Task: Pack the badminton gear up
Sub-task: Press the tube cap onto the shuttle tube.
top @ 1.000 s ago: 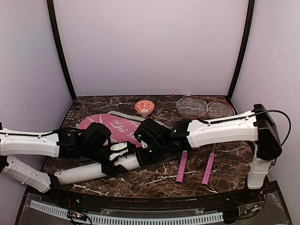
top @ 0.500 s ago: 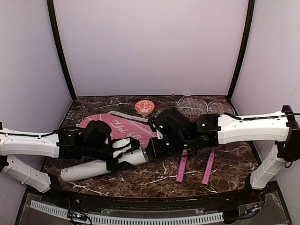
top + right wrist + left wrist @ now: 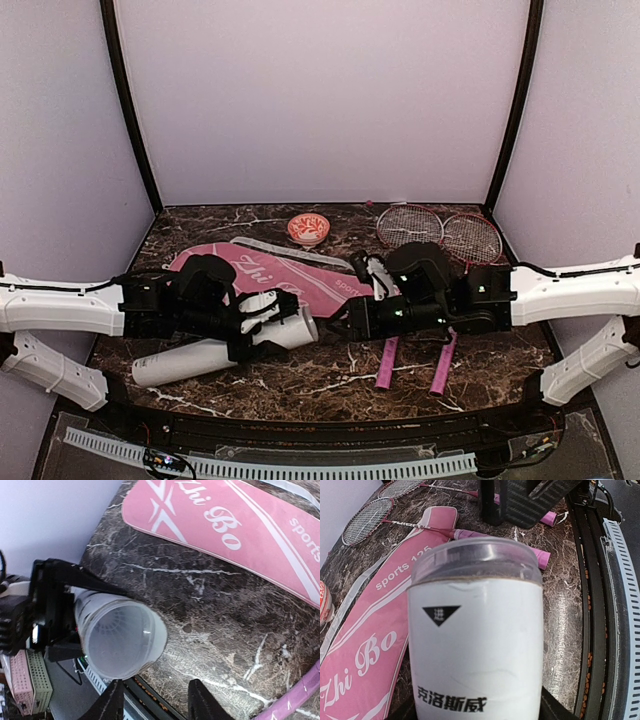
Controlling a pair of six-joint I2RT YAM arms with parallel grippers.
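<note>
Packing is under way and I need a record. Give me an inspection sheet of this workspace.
Surface: dark veined marble table.
Job's things: white tube slanted at front left, translucent cap on its end; pink cover flat behind it; rackets side by side at back right, handles pointing to the front. Loose shuttlecocks: nothing seen.
Clutter: small red-and-white bowl at the back.
Grippers: left gripper shut on the tube; right gripper open, just off the capped end, holding nothing.
Cables: thin black cable along the right arm.
Surroundings: lavender walls, black corner posts.
</note>
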